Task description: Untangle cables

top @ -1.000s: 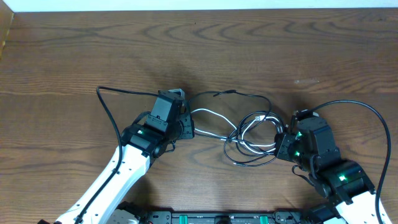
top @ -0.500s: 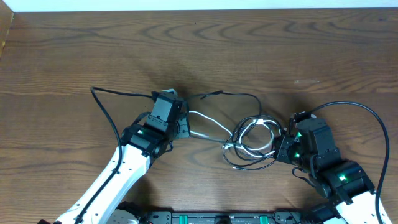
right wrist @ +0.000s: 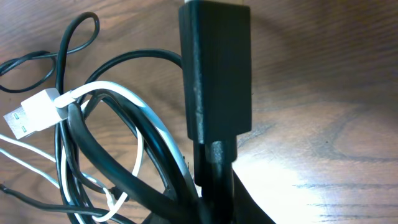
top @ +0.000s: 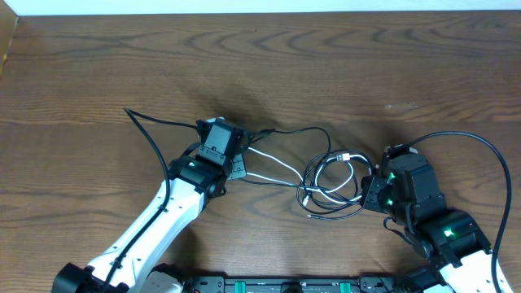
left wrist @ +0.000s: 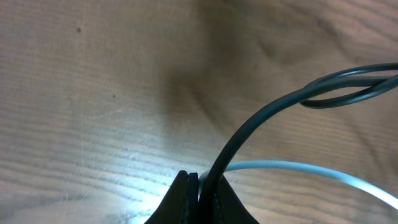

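Note:
A tangle of thin black cables (top: 334,191) and one white cable (top: 273,167) lies on the table between my two arms. My left gripper (top: 236,155) is shut on a black cable (left wrist: 249,137), which runs right toward the tangle; the white cable (left wrist: 311,171) is held in the jaws too. My right gripper (top: 370,191) is shut on a black cable just below its rectangular black plug (right wrist: 214,68), at the right edge of the tangle. A white USB plug (right wrist: 34,112) sits in the loops.
The wooden table (top: 260,73) extends far back to a white edge. A black robot cable loops left of my left arm. Another black robot cable (top: 480,150) loops at the right.
My left gripper has shifted slightly with the black cable, whose run to the tangle has dropped lower and straighter. The left robot cable has moved. My right gripper has stayed put.

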`<state>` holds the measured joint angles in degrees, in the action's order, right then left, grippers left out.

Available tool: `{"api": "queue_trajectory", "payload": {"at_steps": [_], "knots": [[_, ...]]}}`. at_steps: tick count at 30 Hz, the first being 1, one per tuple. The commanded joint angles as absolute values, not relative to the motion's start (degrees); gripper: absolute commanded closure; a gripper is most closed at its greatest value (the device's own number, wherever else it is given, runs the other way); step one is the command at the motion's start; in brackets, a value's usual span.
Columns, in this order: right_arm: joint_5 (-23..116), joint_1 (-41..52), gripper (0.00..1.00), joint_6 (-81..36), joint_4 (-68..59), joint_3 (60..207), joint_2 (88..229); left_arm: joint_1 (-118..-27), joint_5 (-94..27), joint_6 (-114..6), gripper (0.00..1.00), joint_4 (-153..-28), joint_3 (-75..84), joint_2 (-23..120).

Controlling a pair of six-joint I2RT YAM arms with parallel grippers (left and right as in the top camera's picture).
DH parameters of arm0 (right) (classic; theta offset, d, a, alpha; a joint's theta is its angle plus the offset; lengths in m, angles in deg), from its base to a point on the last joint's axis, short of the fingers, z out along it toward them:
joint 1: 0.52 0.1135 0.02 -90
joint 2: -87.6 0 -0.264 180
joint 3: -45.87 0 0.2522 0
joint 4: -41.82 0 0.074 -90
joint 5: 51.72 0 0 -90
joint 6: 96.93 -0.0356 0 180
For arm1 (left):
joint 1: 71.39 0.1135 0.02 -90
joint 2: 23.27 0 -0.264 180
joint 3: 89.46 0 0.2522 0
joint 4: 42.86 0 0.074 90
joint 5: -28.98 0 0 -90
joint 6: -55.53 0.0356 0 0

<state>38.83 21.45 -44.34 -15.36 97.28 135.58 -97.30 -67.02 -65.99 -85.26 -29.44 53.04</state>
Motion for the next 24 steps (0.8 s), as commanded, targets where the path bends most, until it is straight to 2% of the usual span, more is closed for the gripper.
{"api": "queue_trajectory", "payload": {"at_steps": [1,14,24], "knots": [[33.3,20.9,0.99,-43.0,-15.0,96.8,135.1,-96.5,-71.2,-66.1,0.92,-84.7,-29.7,53.4],[27.8,20.9,0.99,-43.0,-6.4,96.8,135.1,-96.5,-71.2,-66.1,0.91,-84.2,-29.7,53.4],[19.2,20.9,0.99,-43.1,-6.4,96.8,135.1,-96.5,-71.2,-62.5,0.91,-84.2,-29.7,53.4]]}}
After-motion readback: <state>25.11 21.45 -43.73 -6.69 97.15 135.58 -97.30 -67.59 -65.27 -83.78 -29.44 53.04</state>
